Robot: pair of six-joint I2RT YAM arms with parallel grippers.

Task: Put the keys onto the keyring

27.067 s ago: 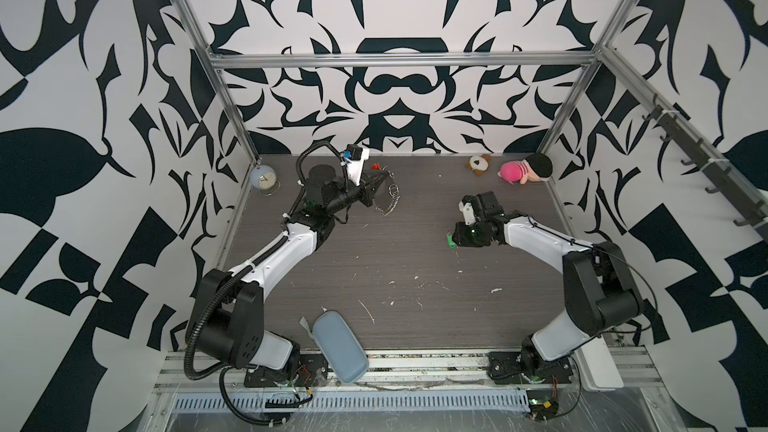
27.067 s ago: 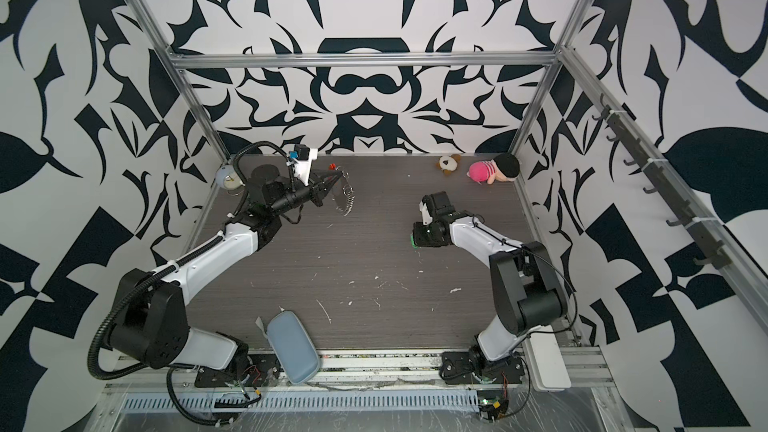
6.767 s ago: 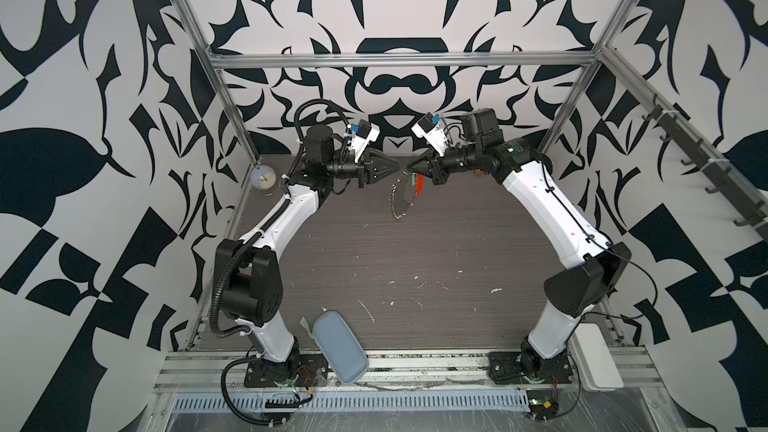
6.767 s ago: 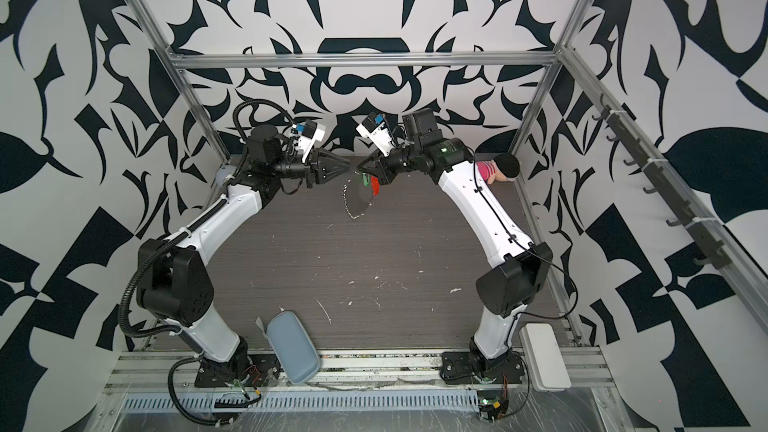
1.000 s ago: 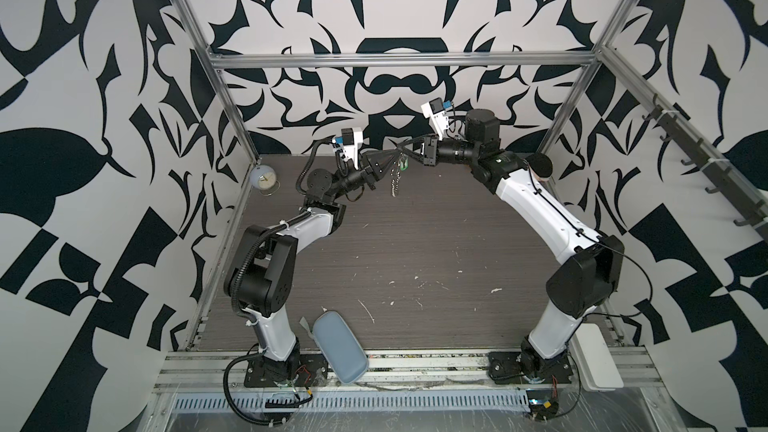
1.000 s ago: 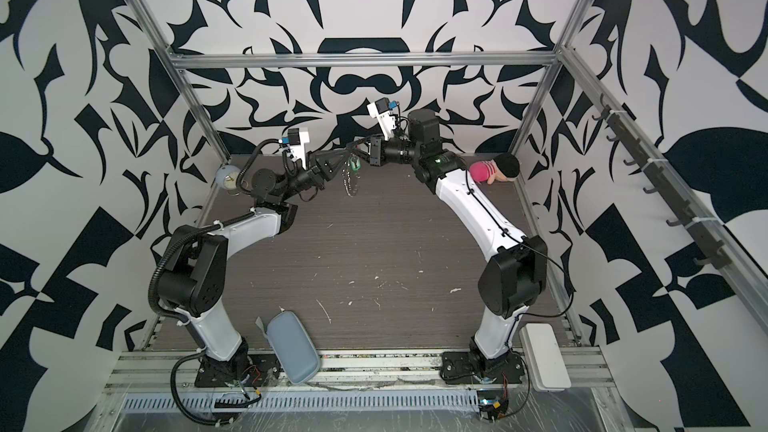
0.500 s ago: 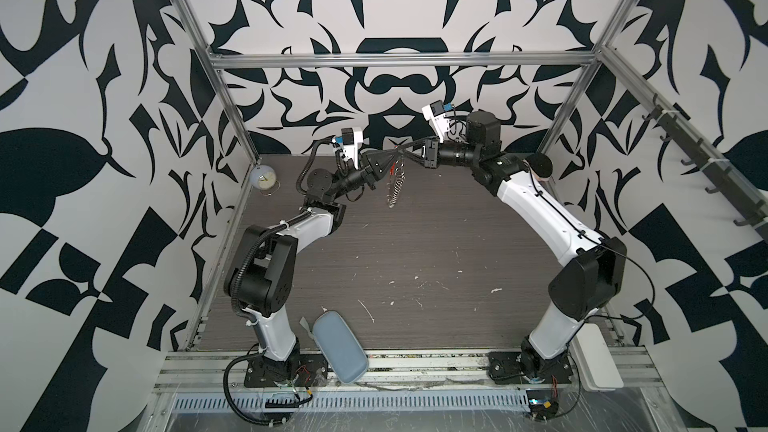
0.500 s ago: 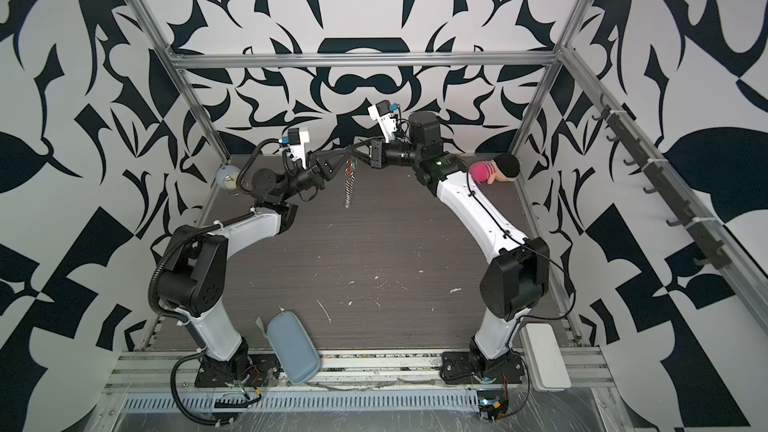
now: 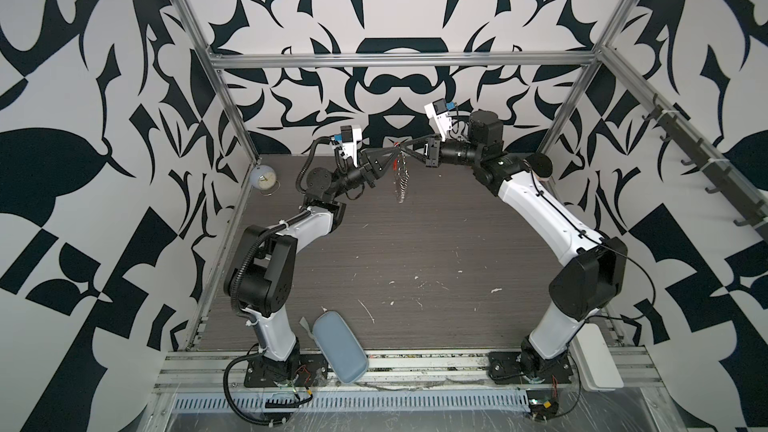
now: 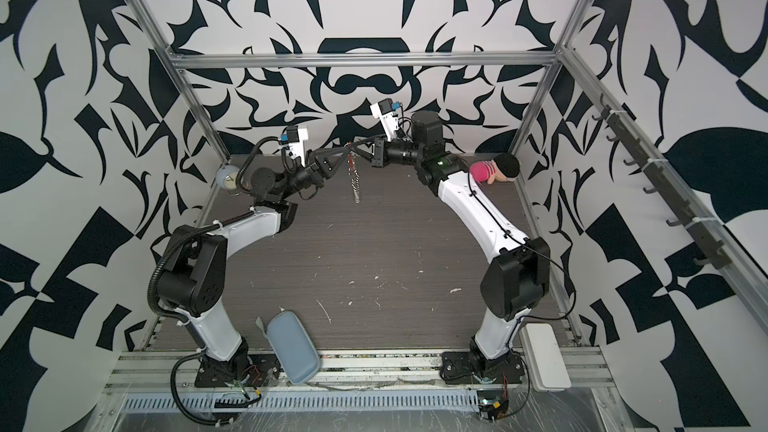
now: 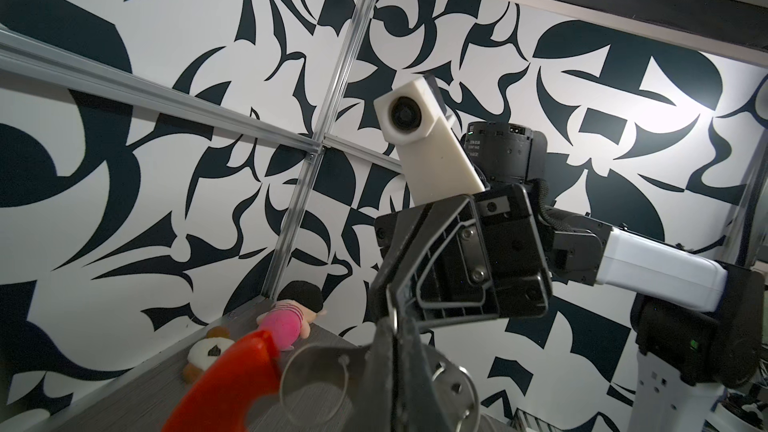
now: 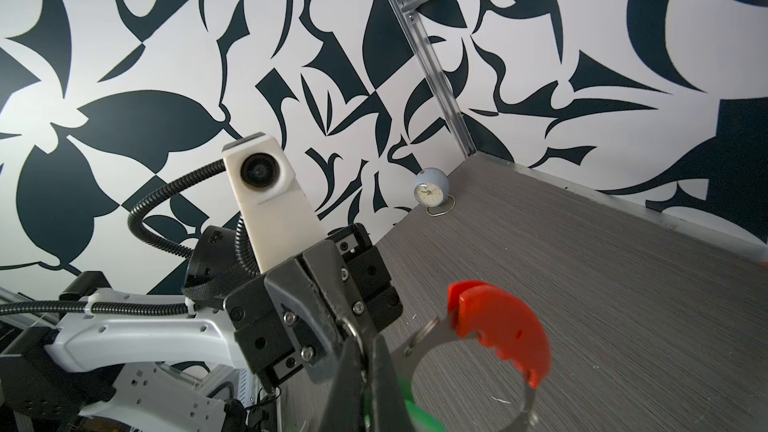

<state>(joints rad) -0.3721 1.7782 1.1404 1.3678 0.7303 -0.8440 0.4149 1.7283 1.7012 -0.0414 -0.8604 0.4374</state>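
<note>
Top views: side by side, high above the near edge of the table (image 9: 415, 251), looking down toward the back wall; far off, whole scene.
Left wrist: close, tilted upward, facing the right arm (image 11: 656, 272) and the doll (image 11: 282, 320) corner.
Right wrist: close, facing the left arm (image 12: 137, 334) and the clock (image 12: 431, 192) corner.
Shared: the keyring (image 11: 224, 384) shows in every view.

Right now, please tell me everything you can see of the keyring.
The keyring is a metal loop with a curved red plastic bar and small silver rings dangling in a string. It hangs in the air above the back of the table, between the left gripper and right gripper, both with jaws shut at its top.
</note>
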